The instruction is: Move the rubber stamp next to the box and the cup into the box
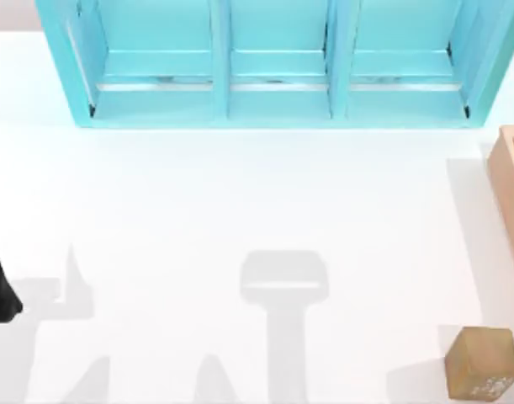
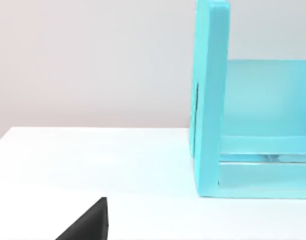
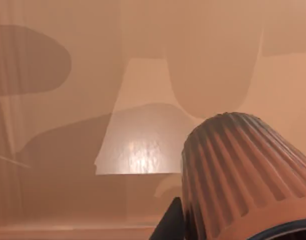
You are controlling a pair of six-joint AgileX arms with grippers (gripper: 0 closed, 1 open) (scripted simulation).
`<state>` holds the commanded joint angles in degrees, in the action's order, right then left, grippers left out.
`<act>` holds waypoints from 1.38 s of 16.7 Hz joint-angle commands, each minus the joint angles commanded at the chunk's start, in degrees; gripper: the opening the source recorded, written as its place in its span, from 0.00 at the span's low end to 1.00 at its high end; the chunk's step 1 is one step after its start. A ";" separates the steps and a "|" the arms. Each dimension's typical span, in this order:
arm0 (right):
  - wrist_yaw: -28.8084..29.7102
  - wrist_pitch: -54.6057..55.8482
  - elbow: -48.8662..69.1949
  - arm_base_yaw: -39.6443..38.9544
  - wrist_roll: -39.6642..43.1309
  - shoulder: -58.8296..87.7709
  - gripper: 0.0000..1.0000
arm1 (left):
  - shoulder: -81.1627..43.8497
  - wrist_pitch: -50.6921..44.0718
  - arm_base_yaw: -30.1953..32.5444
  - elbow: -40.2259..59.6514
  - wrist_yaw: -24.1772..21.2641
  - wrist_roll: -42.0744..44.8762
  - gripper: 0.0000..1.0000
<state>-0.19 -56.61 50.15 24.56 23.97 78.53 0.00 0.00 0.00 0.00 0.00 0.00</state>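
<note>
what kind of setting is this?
Likely a rendered tabletop manipulation scene, not a real room: a plain white table, a turquoise shelving unit at its far edge, and a tan-orange box at the right edge with a rubber stamp nearby. The right wrist view shows a ribbed cup over tan-orange surfaces.

A white table (image 1: 240, 219) carries everything. Along its far edge stands a turquoise shelving unit (image 1: 278, 63) with three open compartments, spanning most of the table's width. At the right edge, about midway between far and near, sits the box (image 1: 511, 181), a tan-orange container with thick walls. At the near right corner the rubber stamp (image 1: 484, 362) stands upright, apart from the box.
</note>
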 joint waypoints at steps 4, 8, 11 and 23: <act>0.66 2.59 -1.40 -0.71 -0.51 3.78 0.00 | 0.00 0.00 0.00 0.00 0.00 0.00 1.00; 0.66 2.59 -1.40 -0.71 -0.51 3.78 0.08 | 0.00 0.00 0.00 0.00 0.00 0.00 1.00; 0.66 2.59 -1.40 -0.71 -0.51 3.78 0.30 | 0.00 0.00 0.00 0.00 0.00 0.00 1.00; 0.66 2.59 -1.40 -0.71 -0.51 3.78 1.00 | 0.00 0.00 0.00 0.00 0.00 0.00 1.00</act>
<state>0.47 -54.02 48.75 23.85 23.46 82.31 0.00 0.00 0.00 0.00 0.00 0.00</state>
